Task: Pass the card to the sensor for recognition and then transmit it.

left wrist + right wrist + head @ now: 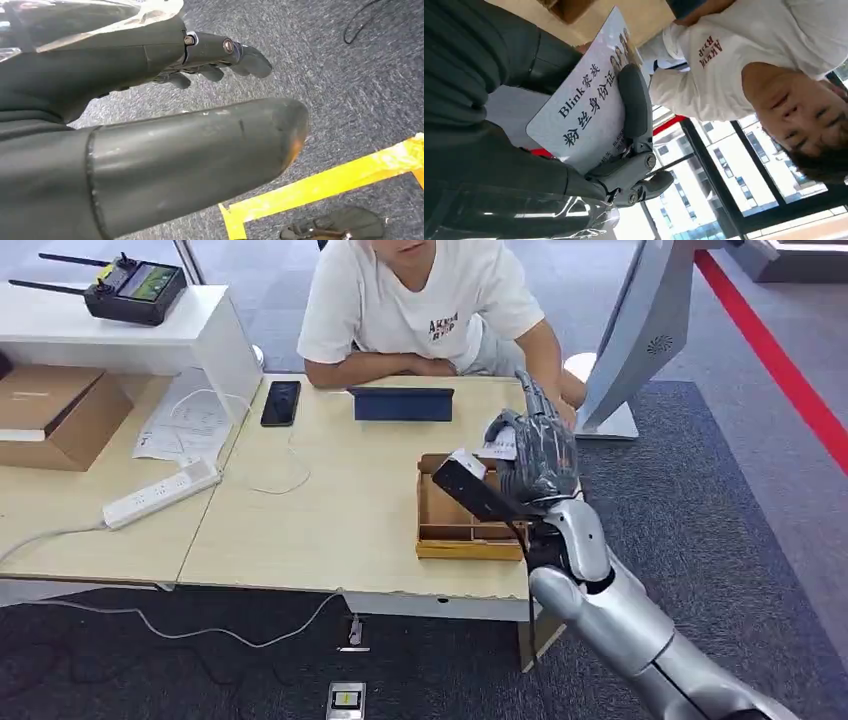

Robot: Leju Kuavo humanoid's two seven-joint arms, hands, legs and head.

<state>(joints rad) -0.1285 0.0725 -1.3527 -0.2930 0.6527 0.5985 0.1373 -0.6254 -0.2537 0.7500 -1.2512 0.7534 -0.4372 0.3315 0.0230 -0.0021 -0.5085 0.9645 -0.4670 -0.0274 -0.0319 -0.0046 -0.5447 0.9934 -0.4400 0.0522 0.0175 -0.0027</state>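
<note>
Head view, item one: right hand [535, 450], raised above the far right part of the desk [330, 510], over an open cardboard tray [450, 530] and in front of a seated person [420, 300]; beside it stands a tall white kiosk [645, 330], judged to house the sensor, though no reader face can be made out. Item two: card [584, 110], white, printed with dark characters, held in the right hand; in the right wrist view a finger lies across its face while the thumb side backs it from behind, so the fingers [636, 105] are closed on the card. Handling, as judged: light, thin, stiff enough to keep flat, smooth and prone to slip through a loose hold; best kept by one edge or corner so the printed face remains open to the sensor, and pressed without bending. Item three: left hand [150, 125], hanging over grey carpet near a yellow tape line [325, 185]; fingers spread, holding nothing. Obscured: in the head view the card is a small pale patch [497, 445] behind the hand, its print unreadable; the far edge of the card is covered by the palm in the right wrist view; how firmly the thumb bears on it cannot be told.
</note>
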